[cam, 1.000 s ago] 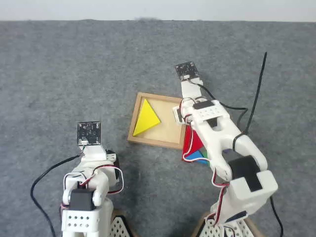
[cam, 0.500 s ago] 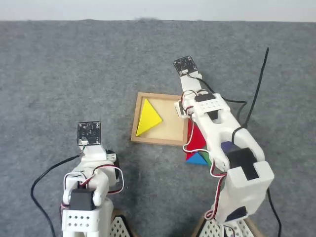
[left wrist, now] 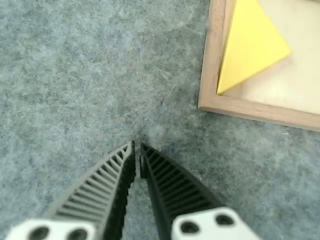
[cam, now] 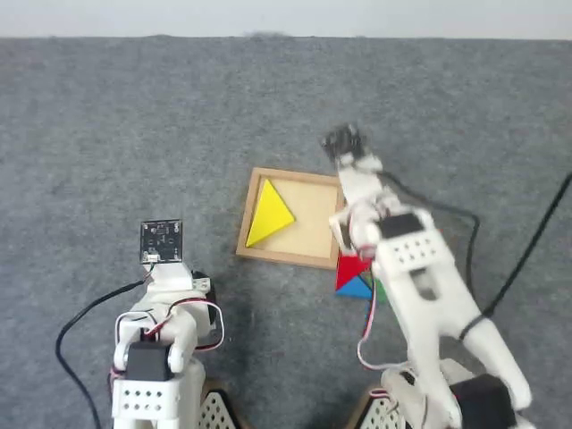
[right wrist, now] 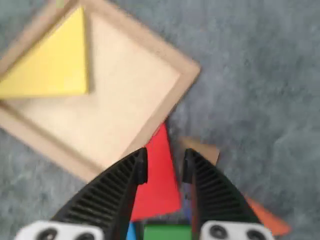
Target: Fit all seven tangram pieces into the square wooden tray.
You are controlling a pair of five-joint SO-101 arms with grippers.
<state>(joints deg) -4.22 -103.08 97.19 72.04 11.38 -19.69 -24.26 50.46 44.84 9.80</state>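
A grey felt-like mat (cam: pixel 134 107) covers the table, with a pale wall strip (cam: pixel 286 18) along its far edge. The square wooden tray (cam: pixel 286 257) sits mid-table; a yellow triangle (cam: pixel 266 213) lies flat in its left part, against the left wall. Just outside the tray's near-right corner, a red triangle (cam: pixel 351 268), blue piece (cam: pixel 354 288), green piece (right wrist: pixel 167 232), brown piece (right wrist: pixel 202 149) and orange piece (right wrist: pixel 265 217) cluster together. The right gripper (right wrist: pixel 165 165) hangs over the red triangle, fingers slightly parted and holding nothing. The left gripper (left wrist: pixel 137 150), closed and holding nothing, sits over the mat near-left of the tray.
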